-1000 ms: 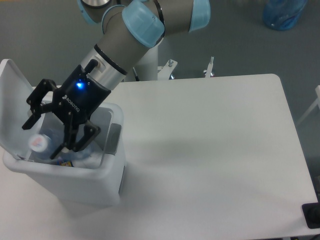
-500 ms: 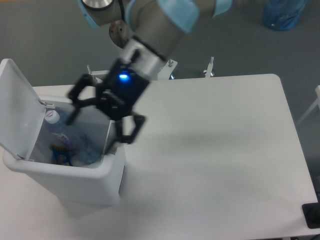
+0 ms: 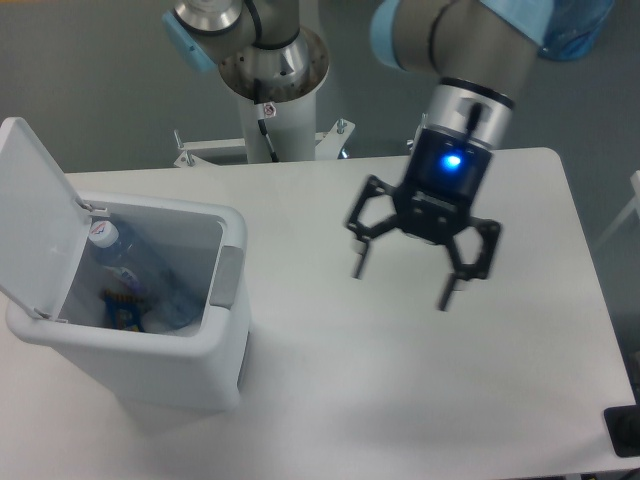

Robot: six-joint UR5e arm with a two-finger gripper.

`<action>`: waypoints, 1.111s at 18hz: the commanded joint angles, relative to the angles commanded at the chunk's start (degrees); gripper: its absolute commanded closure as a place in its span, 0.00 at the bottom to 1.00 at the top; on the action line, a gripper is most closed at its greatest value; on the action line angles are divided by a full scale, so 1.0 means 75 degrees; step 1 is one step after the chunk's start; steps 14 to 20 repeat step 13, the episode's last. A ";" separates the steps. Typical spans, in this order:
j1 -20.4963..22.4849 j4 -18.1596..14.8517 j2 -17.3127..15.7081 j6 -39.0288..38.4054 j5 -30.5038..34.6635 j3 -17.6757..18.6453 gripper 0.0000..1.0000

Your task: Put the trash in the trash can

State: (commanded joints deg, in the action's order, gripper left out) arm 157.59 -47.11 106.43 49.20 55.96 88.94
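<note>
Bottle (image 3: 120, 262) inside the trash can (image 3: 190, 375), pincer (image 3: 402, 287) spread wide and empty, well apart over the table (image 3: 400, 400)

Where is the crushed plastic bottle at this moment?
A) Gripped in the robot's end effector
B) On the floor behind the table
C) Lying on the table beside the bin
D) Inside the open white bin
D: the bottle, white cap up, lies inside the trash can, whose lid stands open, while the end effector hangs open and empty over the table.
</note>
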 joint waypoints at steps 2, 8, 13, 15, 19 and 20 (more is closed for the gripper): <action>0.0047 0.0000 0.0141 0.0725 0.0609 0.0012 0.00; -0.0011 -0.0268 0.0376 0.2400 0.2391 0.0059 0.00; -0.0246 -0.0399 0.0318 0.3143 0.3378 0.0469 0.00; -0.0246 -0.0399 0.0318 0.3143 0.3378 0.0469 0.00; -0.0246 -0.0399 0.0318 0.3143 0.3378 0.0469 0.00; -0.0246 -0.0399 0.0318 0.3143 0.3378 0.0469 0.00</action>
